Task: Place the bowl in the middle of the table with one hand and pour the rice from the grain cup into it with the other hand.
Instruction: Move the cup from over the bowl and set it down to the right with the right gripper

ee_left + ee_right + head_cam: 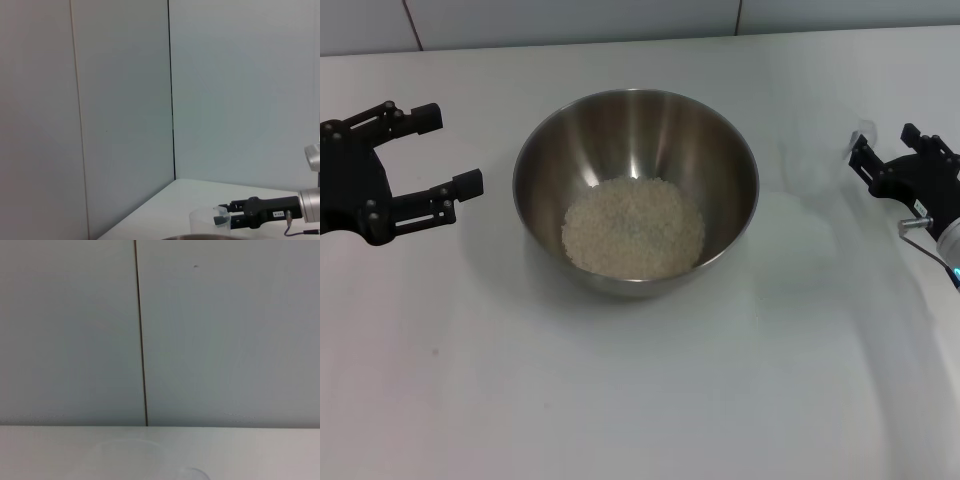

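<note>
The steel bowl (535, 150) stands in the middle of the white table (640, 400) with a heap of rice (633, 228) in its bottom. The clear grain cup (810, 165) stands upright and empty to the right of the bowl. It also shows in the left wrist view (206, 220). My right gripper (880, 140) is at the cup's tab handle with its fingers apart. The left wrist view shows it too (218, 213). My left gripper (455, 150) is open and empty, left of the bowl and apart from it.
A pale panelled wall (570, 20) runs along the table's far edge. A sliver of the bowl's rim (200, 237) shows in the left wrist view. Bare tabletop lies in front of the bowl.
</note>
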Available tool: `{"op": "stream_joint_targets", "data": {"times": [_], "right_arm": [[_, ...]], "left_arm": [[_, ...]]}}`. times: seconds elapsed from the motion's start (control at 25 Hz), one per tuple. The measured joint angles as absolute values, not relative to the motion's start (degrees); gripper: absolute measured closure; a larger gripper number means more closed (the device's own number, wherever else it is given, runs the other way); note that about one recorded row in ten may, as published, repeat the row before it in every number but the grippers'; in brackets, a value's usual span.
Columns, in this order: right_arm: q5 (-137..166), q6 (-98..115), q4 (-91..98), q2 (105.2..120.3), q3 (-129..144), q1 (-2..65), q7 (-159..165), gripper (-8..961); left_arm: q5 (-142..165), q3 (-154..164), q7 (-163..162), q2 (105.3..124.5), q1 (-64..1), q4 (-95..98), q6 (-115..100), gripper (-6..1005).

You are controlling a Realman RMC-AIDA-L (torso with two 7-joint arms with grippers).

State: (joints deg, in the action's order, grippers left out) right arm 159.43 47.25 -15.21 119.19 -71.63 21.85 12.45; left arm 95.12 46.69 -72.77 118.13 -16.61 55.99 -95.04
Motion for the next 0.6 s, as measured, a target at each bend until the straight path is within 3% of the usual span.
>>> {"op": "stream_joint_targets", "data": {"times": [0.16,0.4,0.6], "right_arm": [[159.4,47.9,-15.1,119.26,-71.6,21.4,12.4,253],[159.3,48.3,-15.1,119.30,-71.4,20.5,12.4,187],[159.5,50.2,-15.5,119.50,-70.7,18.5,12.4,188]], "left_arm": [[95.1,46.7,-72.8,118.13,-16.6,56.0,-95.0,174],[95.1,46.7,-72.8,118.17,-16.6,56.0,-95.0,174],[95.1,46.6,-72.8,118.20,-16.6,56.0,-95.0,174]]}}
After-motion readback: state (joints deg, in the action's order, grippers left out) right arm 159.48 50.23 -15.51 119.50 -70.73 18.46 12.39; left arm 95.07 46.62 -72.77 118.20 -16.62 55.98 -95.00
